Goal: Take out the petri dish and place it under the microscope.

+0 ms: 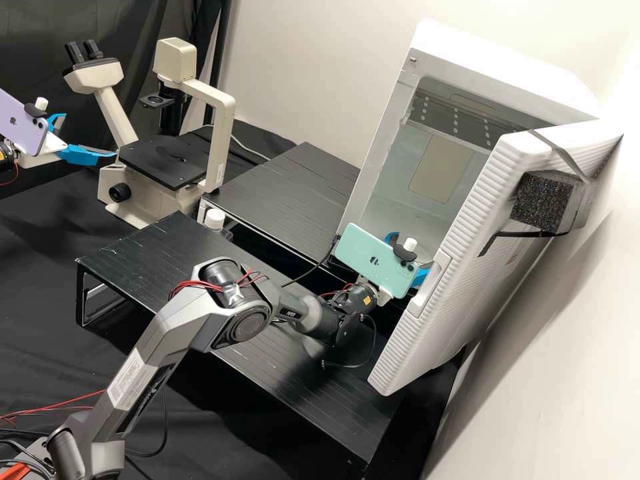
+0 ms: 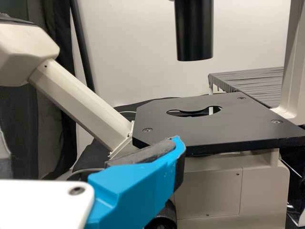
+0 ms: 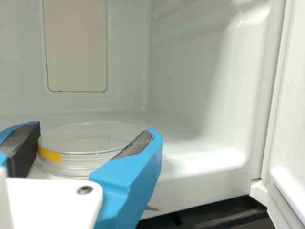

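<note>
My right gripper (image 1: 421, 275) is at the mouth of the white incubator (image 1: 383, 193), partly hidden by its phone. In the right wrist view, the open right gripper (image 3: 94, 136) has its fingers on either side of stacked clear petri dishes (image 3: 90, 138) with a yellow label, on the incubator floor; contact cannot be told. Over at the far left, my left gripper (image 1: 88, 138) stands open beside the microscope (image 1: 220, 113). One finger of the left gripper (image 2: 178, 143) shows near the edge of the black microscope stage (image 2: 228, 126), nothing held against it.
The incubator door (image 1: 453, 253) stands swung out to the right. Low black tables (image 1: 167, 253) fill the middle, with a white-capped bottle (image 1: 215, 219) between them. In the left wrist view a black cylinder (image 2: 193, 33) hangs above the stage.
</note>
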Tool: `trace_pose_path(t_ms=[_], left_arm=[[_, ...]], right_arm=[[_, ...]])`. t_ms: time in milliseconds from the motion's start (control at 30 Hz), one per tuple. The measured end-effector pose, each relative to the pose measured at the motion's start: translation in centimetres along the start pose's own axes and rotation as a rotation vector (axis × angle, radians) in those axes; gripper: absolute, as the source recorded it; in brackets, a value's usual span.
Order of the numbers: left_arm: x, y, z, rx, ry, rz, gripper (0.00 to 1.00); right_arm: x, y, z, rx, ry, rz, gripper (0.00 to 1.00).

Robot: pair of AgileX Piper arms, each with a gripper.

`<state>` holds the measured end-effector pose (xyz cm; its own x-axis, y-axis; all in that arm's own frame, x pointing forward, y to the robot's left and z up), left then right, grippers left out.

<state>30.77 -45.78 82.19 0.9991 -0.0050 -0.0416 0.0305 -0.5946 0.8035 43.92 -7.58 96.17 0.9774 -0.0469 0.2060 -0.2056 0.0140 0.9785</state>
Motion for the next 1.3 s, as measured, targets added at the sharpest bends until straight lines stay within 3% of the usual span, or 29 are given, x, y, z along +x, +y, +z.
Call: trace_pose_path(t_ms=[633,1133,1300], left_arm=[[0.0,0.0,0.0,0.0,0.0,0.0,1.0],[0.0,0.0,0.0,0.0,0.0,0.0,1.0],[0.0,0.0,0.0,0.0,0.0,0.0,1.0]], right_arm=[[-2.4,0.1,0.6,0.041,-0.009,0.003,0.0],[-11.4,1.7,0.7,0.076,0.042,0.114,0.0],[-15.9,1.1,-0.6,0.106,0.024,0.093,0.0]])
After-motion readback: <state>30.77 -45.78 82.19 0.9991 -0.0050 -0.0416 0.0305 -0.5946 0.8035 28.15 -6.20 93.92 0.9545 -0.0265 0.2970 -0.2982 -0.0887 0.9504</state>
